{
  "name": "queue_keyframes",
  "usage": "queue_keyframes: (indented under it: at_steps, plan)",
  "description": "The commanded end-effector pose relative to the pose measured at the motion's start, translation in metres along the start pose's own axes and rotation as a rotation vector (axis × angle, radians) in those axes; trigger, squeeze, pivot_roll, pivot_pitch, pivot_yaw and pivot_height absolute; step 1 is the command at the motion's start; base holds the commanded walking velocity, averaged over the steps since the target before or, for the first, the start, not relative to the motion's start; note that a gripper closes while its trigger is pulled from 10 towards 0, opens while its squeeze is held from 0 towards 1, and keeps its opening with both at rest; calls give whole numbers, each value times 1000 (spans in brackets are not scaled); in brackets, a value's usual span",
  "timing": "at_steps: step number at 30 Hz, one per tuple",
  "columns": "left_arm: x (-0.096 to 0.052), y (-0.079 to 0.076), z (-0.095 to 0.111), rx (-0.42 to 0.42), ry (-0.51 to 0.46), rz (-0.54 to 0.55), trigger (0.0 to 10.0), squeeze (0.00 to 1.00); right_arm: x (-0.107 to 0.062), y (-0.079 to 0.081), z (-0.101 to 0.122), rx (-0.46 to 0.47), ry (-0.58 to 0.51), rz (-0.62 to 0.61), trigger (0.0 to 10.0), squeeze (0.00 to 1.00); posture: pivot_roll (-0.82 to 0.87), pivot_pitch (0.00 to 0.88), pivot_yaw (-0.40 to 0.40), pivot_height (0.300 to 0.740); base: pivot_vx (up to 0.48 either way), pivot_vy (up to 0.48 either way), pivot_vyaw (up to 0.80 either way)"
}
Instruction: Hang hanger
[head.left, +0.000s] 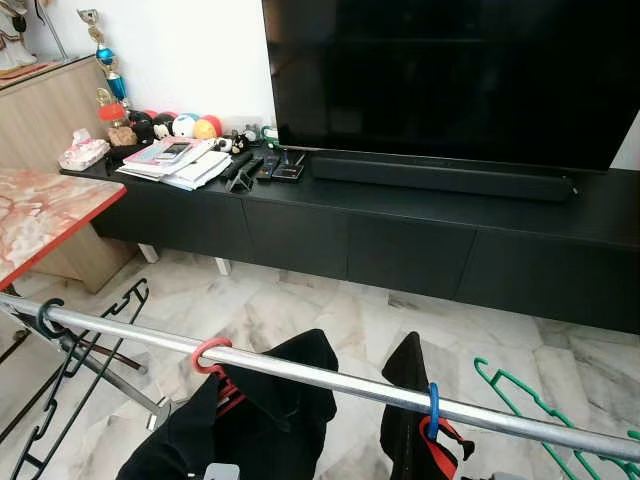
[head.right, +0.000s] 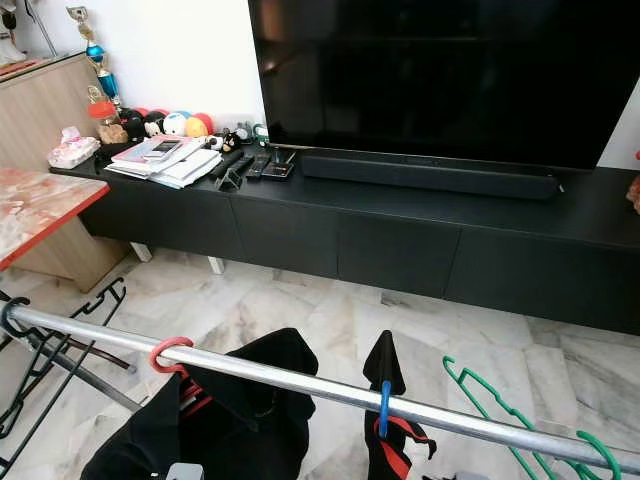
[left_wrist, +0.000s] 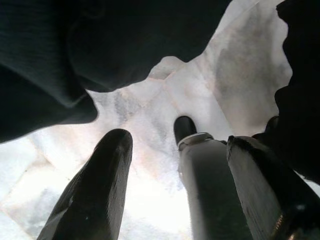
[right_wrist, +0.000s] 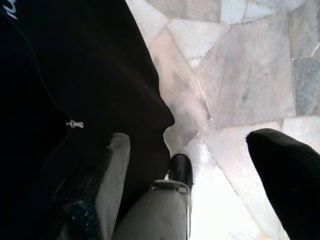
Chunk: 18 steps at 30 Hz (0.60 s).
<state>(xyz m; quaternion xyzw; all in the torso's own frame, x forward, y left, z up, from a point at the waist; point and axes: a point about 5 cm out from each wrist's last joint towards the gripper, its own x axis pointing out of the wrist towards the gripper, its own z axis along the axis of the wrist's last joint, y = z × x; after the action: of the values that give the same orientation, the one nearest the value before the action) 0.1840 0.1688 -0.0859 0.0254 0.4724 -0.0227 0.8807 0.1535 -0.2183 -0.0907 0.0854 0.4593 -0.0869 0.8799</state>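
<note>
Hangers already on rail (head.left: 330, 378): red hanger (head.left: 209, 352) w/ black garment left of middle, blue hanger (head.left: 431, 410) right of it, green hanger (head.left: 540, 415) near right end. Left gripper (left_wrist: 175, 185) & right gripper (right_wrist: 200, 185) fingers apart, empty, low beside the garments. Judged: hanging looks done; next, pull arms clear w/o snagging cloth.

A silver rail (head.left: 330, 380) crosses the foreground over the marble floor (head.left: 330, 310), carrying a red hanger hook (head.left: 210, 353) and a blue hook (head.left: 432, 408), each with dark clothing (head.left: 270, 410), plus what looks like a green hanger (head.left: 520, 400) farther right.
</note>
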Motion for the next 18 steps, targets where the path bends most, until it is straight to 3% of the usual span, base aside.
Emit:
queue_keyframes:
  at_steps: [1,6,10,18]
  plan:
    - [-1,7,-6,-7,17,21,10000,0,-2,-2,-10,4,24,-4,10000,0,59,0,44,740,0,0,0]
    - [-2,11,-6,-70,9,48,10000,0,-4,-7,-12,-25,37,-16,10000,0,74,0,33,740,0,0,0]
    - [-3,14,-11,-35,30,36,10000,0,1,14,-5,-55,13,23,10000,0,79,0,27,740,0,0,0]
    - [-7,20,-29,-60,78,52,10000,0,3,19,-2,-57,5,22,10000,0,72,0,18,740,0,0,0]
